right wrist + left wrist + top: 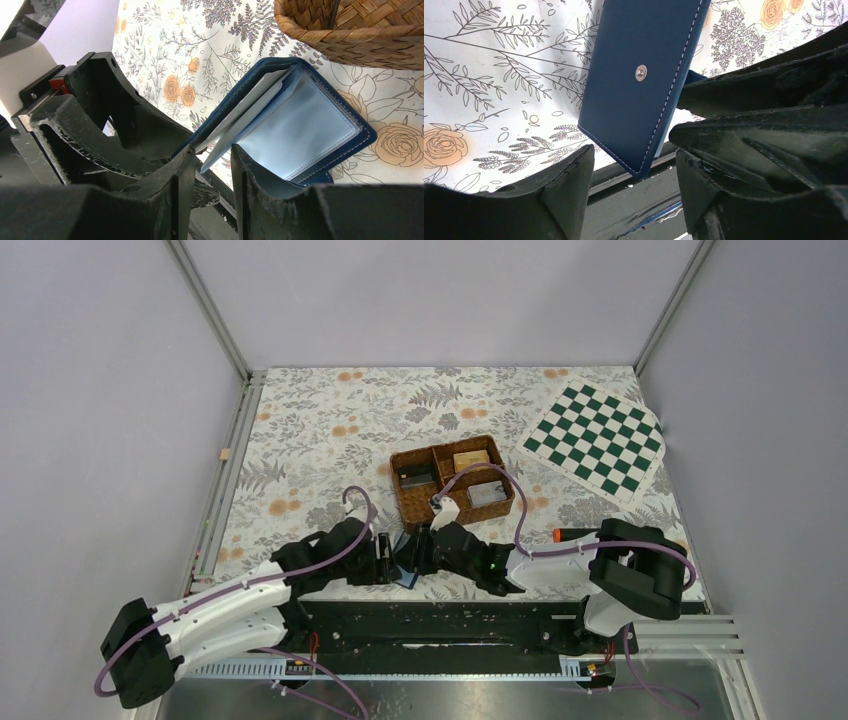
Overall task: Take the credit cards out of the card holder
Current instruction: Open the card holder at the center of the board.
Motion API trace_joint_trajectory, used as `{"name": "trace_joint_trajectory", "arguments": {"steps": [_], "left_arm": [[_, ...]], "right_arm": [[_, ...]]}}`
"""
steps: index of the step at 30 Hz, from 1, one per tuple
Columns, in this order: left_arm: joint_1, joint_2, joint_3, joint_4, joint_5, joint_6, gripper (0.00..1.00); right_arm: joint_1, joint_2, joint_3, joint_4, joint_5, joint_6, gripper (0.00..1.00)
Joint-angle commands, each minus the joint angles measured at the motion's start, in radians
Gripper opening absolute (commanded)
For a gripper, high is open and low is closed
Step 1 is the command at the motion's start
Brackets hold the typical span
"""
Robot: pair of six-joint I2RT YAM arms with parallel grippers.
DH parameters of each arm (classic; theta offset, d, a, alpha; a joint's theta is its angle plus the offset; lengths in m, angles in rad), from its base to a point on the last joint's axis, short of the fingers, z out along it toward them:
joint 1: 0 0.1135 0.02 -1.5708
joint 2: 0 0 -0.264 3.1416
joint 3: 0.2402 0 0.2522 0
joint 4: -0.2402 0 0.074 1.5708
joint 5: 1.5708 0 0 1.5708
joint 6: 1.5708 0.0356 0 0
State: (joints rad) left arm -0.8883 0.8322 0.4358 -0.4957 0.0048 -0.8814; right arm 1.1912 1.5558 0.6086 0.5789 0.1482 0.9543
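Navy card holder stood open by the table's near edge, with the right end effector's fingers parted at its near end. Left end effector, fingers apart, straddled the lower corner untouched; the long axis ran up and away from it.

Both arms share one build: the left arm and the right arm wear glossy white shells on their long links, with bulky matte-black housings at the joints. A purple cable loops along each arm, a small green light glows on the right arm's black wrist housing, and an orange-red stub sticks out near its elbow. Close up, the fingers are matte-black, wedge-shaped blocks — scuffed, scratched pale along the edges and flecked with lint.
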Motion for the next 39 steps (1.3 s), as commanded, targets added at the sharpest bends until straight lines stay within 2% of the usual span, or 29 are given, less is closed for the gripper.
{"name": "trace_joint_trajectory", "arguments": {"steps": [1, 4, 9, 17, 24, 32, 39], "left_arm": [[-0.001, 0.011, 0.003, 0.089, -0.014, 0.024, 0.61], [-0.002, 0.013, 0.005, 0.090, -0.051, 0.024, 0.59], [-0.002, 0.035, 0.022, 0.082, -0.086, 0.020, 0.50], [-0.003, 0.072, 0.056, 0.024, -0.091, -0.002, 0.21], [-0.001, 0.018, 0.050, 0.001, -0.044, -0.047, 0.00], [-0.002, -0.074, -0.018, 0.062, 0.071, -0.089, 0.00], [-0.002, -0.059, -0.123, 0.247, 0.161, -0.182, 0.00]], "right_arm": [[0.001, 0.003, 0.042, 0.049, 0.011, 0.022, 0.40], [-0.001, 0.005, 0.039, 0.053, 0.008, 0.027, 0.40], [-0.002, 0.008, 0.036, 0.065, -0.005, 0.033, 0.40], [-0.007, -0.015, 0.014, 0.061, -0.008, 0.036, 0.40], [-0.011, -0.079, -0.028, 0.011, 0.015, 0.030, 0.41], [-0.013, -0.200, -0.092, -0.114, 0.055, 0.002, 0.42], [-0.018, -0.290, -0.143, -0.180, 0.072, -0.031, 0.41]]}}
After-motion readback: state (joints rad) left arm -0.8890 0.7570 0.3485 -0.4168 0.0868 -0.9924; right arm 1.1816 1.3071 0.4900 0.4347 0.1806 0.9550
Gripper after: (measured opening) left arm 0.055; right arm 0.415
